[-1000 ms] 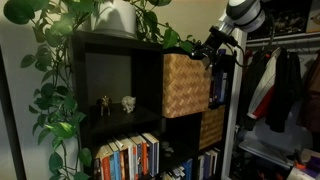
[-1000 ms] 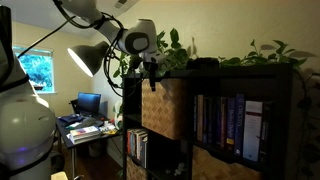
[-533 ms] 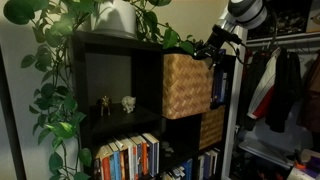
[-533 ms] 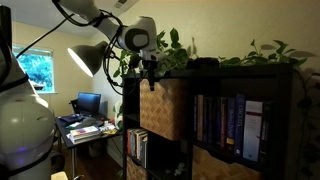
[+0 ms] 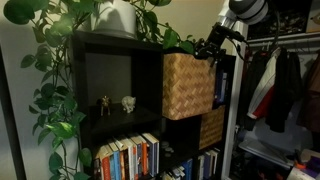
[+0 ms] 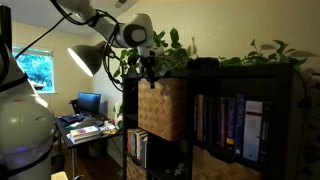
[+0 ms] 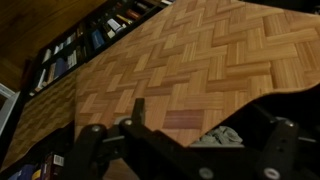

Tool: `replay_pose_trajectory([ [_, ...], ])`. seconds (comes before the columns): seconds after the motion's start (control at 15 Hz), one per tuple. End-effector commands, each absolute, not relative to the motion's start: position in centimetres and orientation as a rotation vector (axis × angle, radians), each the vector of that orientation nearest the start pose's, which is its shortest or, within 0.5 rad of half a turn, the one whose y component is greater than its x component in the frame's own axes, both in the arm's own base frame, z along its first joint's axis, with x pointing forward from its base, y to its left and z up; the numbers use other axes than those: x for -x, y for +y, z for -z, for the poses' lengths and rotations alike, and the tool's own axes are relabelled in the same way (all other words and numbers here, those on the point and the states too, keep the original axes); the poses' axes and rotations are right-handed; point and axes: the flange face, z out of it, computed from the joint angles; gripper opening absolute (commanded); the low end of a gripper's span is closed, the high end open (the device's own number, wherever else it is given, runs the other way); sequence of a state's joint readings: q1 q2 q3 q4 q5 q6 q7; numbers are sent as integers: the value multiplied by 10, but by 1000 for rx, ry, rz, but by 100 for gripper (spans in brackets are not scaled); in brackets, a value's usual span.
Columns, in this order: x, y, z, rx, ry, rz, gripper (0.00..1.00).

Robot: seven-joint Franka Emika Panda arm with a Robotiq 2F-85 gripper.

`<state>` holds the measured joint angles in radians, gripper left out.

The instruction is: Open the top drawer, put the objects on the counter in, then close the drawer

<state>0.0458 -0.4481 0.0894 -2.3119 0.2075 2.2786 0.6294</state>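
In this dim room the black counter (image 5: 100, 37) has leafy plants (image 5: 48, 55) on it, the top drawer (image 5: 187, 85) sticks out just under the counter, and my gripper (image 5: 208, 50) is at the drawer's top edge, with its jaws spread.

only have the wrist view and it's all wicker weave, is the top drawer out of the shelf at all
observer: yes, in both exterior views the top drawer juts forward of the shelf front.
operator: where's the claw on it
observer: the claw is at the drawer's top front edge.
operator: what's on the counter
observer: a trailing plant in a white pot stands on the counter.
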Motion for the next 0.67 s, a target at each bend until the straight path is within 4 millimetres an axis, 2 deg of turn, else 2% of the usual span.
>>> replay_pose_trajectory([
  [0.0, -440, 81, -571, 2745, 746, 552, 100],
  [0.6, -444, 108, -611, 2835, 559, 743, 100],
])
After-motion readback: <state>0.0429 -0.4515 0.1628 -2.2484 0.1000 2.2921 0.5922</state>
